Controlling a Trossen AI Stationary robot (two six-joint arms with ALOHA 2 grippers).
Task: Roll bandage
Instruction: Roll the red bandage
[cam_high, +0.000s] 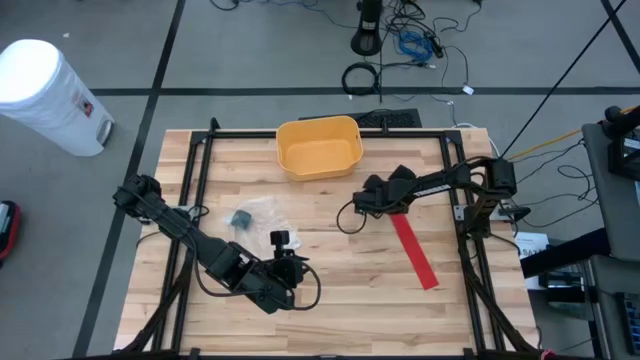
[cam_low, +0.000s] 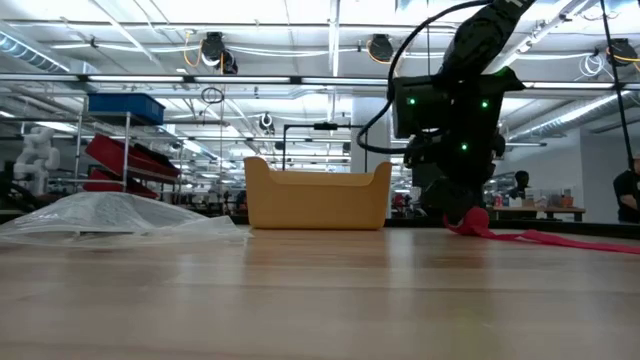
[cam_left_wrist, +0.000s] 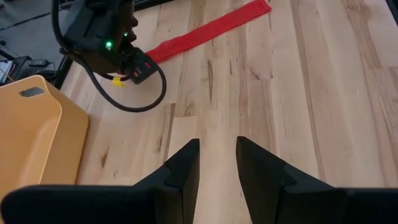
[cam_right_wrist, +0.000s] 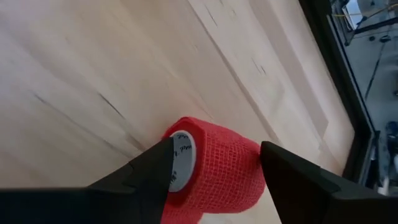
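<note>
Sitting at the upper centre of the high view, a yellow bin rests on the wooden surface with nothing visible inside it; in the low view it stands at centre frame, its two handle notches at the rim. To its lower left in the high view lies a crumpled clear plastic bag with a small dark grey object in or on it; which of the two cannot be told. A white cylindrical bin stands on the floor at the upper left of that view, with a label on its side too small to read.

The red bandage lies as a flat strip running from centre right down toward the lower right of the high view. Its rolled end fills the lower centre of the right wrist view, wound on a white core that carries small printed writing, not legible.

The right gripper is spread wide, its two dark fingers standing on either side of the roll; the finger beside the core end looks to be just touching it, the other meets its far end, so the roll is held between them. The left gripper, at the lower centre of the high view, hangs over bare wood with its fingers partly parted and nothing between them.
</note>
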